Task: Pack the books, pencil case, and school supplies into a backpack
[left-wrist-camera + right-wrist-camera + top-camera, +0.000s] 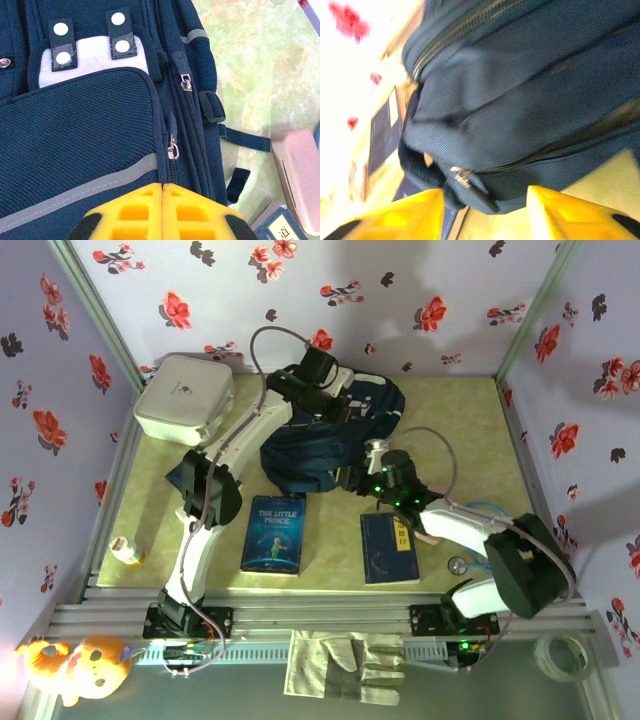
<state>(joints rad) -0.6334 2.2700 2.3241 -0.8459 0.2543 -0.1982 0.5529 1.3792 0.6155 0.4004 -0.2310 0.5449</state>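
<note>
Your right claw stands open, with the zipper pull just ahead of the gap between its fingers at the end of the backpack, which lies mid-bench. Close slightly off and you'll likely pinch loose fabric instead of the tab. Your left claw is shut on nothing over the front pocket, so the unpinned bag may slide across the bench under a tug and shove the books in front or the pencil case beside it.
</note>
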